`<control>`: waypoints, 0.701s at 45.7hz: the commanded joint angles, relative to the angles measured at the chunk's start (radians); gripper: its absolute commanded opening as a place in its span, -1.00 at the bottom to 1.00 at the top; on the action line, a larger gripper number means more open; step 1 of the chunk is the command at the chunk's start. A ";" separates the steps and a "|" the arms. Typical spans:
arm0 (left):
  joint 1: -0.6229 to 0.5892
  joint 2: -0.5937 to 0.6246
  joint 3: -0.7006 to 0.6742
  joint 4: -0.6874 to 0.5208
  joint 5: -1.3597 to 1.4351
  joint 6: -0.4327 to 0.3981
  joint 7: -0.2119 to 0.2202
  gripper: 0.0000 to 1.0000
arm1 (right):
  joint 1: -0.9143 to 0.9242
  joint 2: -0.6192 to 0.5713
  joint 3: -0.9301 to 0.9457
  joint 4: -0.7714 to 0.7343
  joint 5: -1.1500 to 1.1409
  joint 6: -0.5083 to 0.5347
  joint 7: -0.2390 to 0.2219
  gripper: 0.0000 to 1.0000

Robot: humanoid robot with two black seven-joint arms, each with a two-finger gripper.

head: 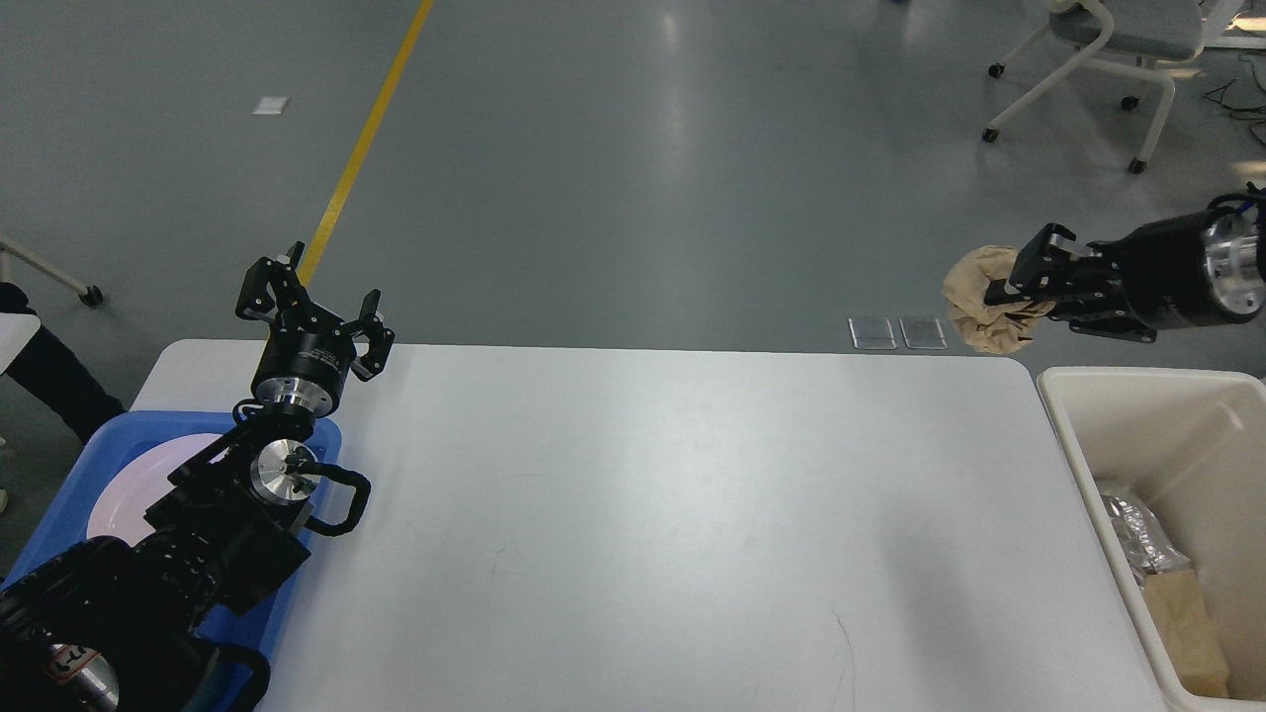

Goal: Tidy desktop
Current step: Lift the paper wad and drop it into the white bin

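Observation:
The white desktop (643, 514) fills the middle of the head view. High above its far right corner my right gripper (1019, 282) is shut on a crumpled brown paper ball (979, 307), lifted well off the surface. My left gripper (312, 302) stands open over the desktop's far left corner, nothing between its fingers.
A cream bin (1068, 396) stands at the desktop's right edge with foil and brown paper scraps inside. A blue tray (69, 494) holding a white plate (124, 494) sits at the left under my left arm. A wheeled chair (1098, 59) stands far right on the floor.

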 commanded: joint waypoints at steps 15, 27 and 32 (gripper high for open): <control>0.000 0.000 0.000 0.000 0.000 0.000 0.000 0.93 | -0.683 0.120 0.067 -0.710 0.043 -0.209 0.002 -0.49; 0.000 0.000 0.000 0.000 0.000 0.000 0.000 0.93 | -1.050 0.267 0.258 -0.981 0.052 -0.388 0.006 0.94; 0.000 0.000 0.000 0.000 0.000 0.000 0.000 0.93 | -1.121 0.313 0.265 -1.037 0.052 -0.414 0.008 0.94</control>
